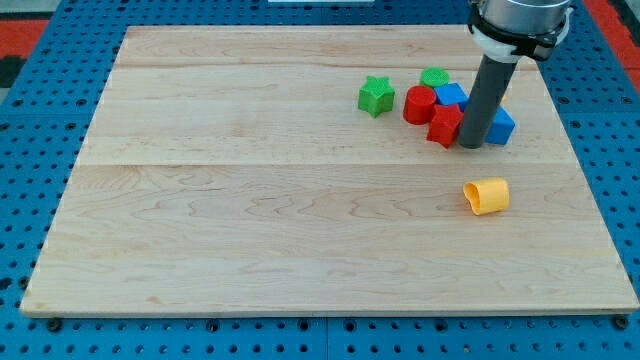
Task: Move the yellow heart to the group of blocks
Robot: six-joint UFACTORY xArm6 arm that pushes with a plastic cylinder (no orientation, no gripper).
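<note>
My tip, the blunt end of a smooth dark rod with no fingers, sits amid the cluster: red cylinder, red block, blue blocks, green block. The glossy yellow heart lies apart below on the pale wooden board; a green star stands just left of the cluster.

Bright, even overhead illumination on the wooden board; shadows short and soft, focus sharp throughout, no glare or evident edge distortion.
</note>
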